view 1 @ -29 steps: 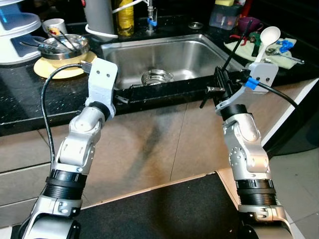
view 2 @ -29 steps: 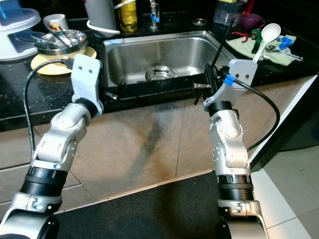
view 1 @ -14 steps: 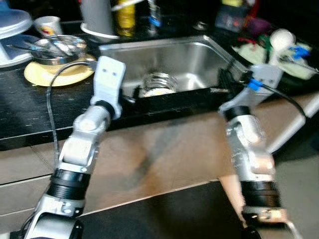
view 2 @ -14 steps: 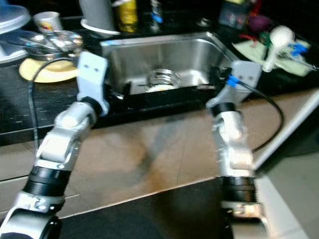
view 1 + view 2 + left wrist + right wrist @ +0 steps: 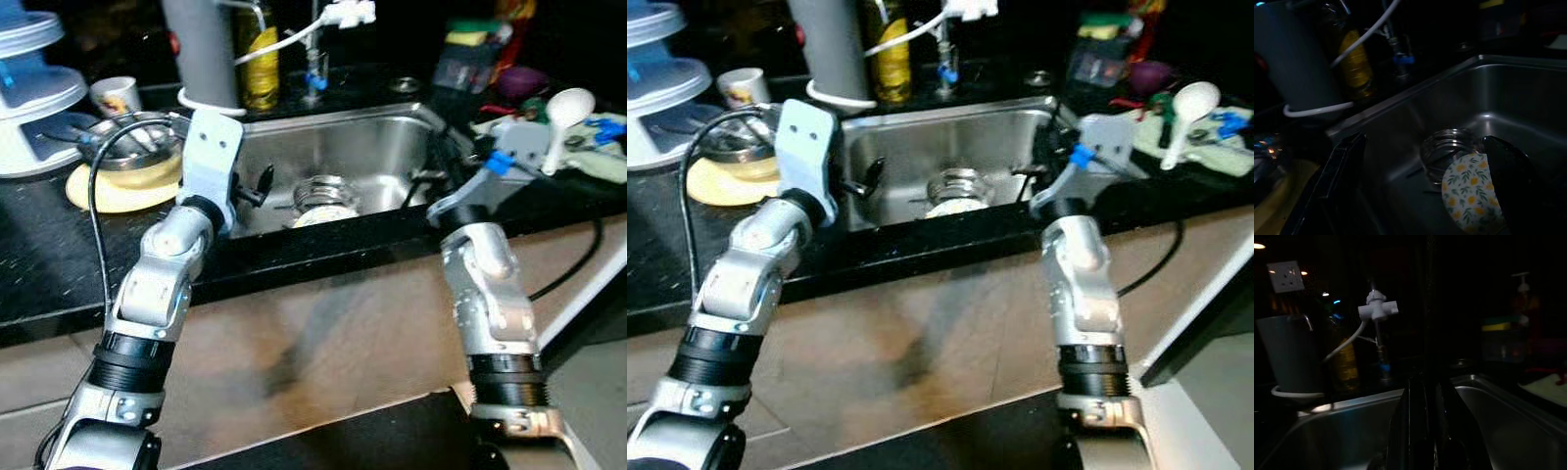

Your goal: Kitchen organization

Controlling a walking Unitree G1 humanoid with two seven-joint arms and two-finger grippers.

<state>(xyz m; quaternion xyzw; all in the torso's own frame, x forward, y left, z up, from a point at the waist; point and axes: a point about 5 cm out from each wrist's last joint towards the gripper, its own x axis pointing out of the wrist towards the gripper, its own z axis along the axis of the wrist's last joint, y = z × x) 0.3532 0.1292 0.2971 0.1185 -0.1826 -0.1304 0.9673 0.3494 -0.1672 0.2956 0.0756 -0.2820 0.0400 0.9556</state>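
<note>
A clear glass jar (image 5: 318, 196) lies in the steel sink (image 5: 382, 132), with a round floral-patterned lid (image 5: 1469, 191) against it. My left gripper (image 5: 257, 186) reaches over the sink's left rim and is open. In the left wrist view the jar (image 5: 1449, 147) and lid lie between its two spread fingers (image 5: 1342, 171), some way ahead. My right gripper (image 5: 438, 168) is over the sink's right rim. Its fingers (image 5: 1422, 401) are shut on a thin black stick (image 5: 1428, 308) that points upward.
On the black counter to the left are a steel bowl of utensils (image 5: 127, 147) on a yellow plate (image 5: 113, 186), a white cup (image 5: 116, 93) and a white tiered container (image 5: 29, 88). A grey canister (image 5: 201, 49), a yellow bottle (image 5: 260, 59) and the tap (image 5: 318, 59) stand behind the sink. A white ladle (image 5: 563, 108) lies on a cloth at right.
The camera has moved closer to the counter. Both grippers have gone from the counter's front edge to over the sink rim. The right gripper still holds the stick.
</note>
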